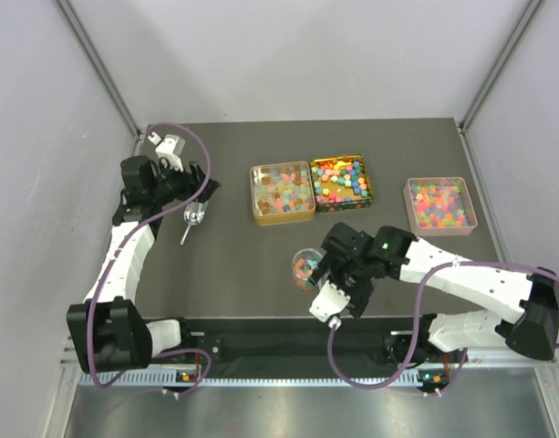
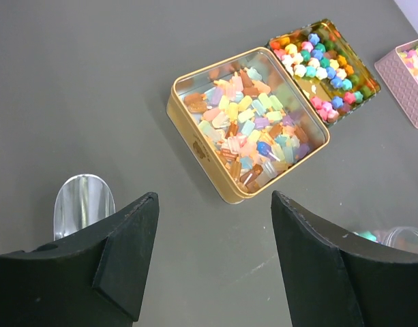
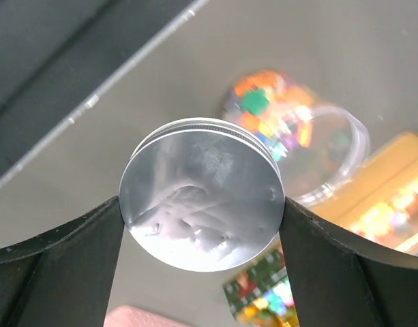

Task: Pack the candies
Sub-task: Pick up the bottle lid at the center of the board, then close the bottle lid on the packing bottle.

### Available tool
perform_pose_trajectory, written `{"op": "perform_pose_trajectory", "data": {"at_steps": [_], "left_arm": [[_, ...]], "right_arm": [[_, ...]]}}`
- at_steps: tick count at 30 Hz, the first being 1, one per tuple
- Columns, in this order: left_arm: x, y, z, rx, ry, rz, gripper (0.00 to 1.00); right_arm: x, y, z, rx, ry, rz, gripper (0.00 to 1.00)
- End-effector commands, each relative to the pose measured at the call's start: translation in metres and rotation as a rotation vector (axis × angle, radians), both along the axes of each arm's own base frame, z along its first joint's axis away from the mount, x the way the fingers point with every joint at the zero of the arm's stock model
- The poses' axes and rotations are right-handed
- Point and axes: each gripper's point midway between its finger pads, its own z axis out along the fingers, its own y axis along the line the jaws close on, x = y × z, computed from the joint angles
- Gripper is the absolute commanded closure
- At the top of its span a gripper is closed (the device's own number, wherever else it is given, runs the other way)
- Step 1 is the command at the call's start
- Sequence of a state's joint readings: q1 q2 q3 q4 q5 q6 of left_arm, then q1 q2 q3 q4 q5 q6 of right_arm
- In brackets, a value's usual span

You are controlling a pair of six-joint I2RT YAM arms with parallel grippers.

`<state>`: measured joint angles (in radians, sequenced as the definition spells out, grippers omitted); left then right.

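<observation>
My right gripper (image 3: 202, 211) is shut on a round silver lid (image 3: 202, 177), a finger pressed on each side of its rim. Just beyond it stands a small clear jar (image 3: 331, 150) holding mixed-colour candies (image 3: 263, 109). From above, that jar (image 1: 305, 266) sits by the right gripper (image 1: 329, 274) near the table's front edge. My left gripper (image 2: 215, 201) is open over bare table, nothing between its fingers. More candies (image 2: 253, 126) fill a gold tin (image 2: 195, 143) ahead of it.
A metal scoop (image 2: 82, 201) lies on the table by the left finger. A second gold tin (image 1: 343, 182) of bright candies adjoins the first one (image 1: 282, 192). A pink tin (image 1: 439, 204) of candies stands at the right.
</observation>
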<state>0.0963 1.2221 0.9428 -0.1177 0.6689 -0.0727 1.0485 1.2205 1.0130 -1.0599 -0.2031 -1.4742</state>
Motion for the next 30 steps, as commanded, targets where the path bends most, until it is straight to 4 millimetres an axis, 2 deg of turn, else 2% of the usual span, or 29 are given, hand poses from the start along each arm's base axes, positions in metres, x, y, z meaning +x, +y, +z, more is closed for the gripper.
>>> {"op": "perform_pose_trajectory", "data": {"at_steps": [1, 5, 7, 9, 10, 14, 17, 24, 30], "left_arm": [[0.009, -0.003, 0.037, -0.002, -0.129, -0.02, 0.28], [0.001, -0.004, 0.036, 0.0, -0.135, -0.023, 0.28], [-0.004, -0.006, 0.038, -0.002, -0.144, -0.03, 0.28], [-0.01, -0.007, 0.035, -0.005, -0.133, -0.037, 0.28], [-0.014, -0.007, 0.036, -0.006, -0.135, -0.035, 0.28], [-0.023, -0.007, 0.03, -0.003, -0.121, -0.033, 0.28], [-0.027, -0.007, 0.027, -0.002, -0.121, -0.029, 0.28], [-0.029, -0.007, 0.026, 0.0, -0.124, -0.028, 0.27], [-0.028, -0.006, 0.027, 0.001, -0.126, -0.023, 0.27]], "right_arm": [[0.018, 0.004, 0.033, -0.007, -0.059, 0.001, 0.23], [0.037, 0.022, 0.043, -0.005, -0.058, -0.002, 0.22], [0.051, 0.034, 0.042, -0.011, -0.041, -0.002, 0.22], [0.055, 0.04, 0.041, -0.017, -0.002, 0.007, 0.21], [0.066, 0.048, 0.039, -0.026, 0.016, -0.009, 0.2], [0.078, 0.055, 0.035, -0.079, 0.074, -0.019, 0.2], [0.078, 0.057, 0.035, -0.085, 0.1, -0.013, 0.2], [0.065, 0.052, 0.023, -0.142, 0.195, -0.003, 0.18], [0.061, 0.063, 0.018, -0.127, 0.208, 0.001, 0.18]]}}
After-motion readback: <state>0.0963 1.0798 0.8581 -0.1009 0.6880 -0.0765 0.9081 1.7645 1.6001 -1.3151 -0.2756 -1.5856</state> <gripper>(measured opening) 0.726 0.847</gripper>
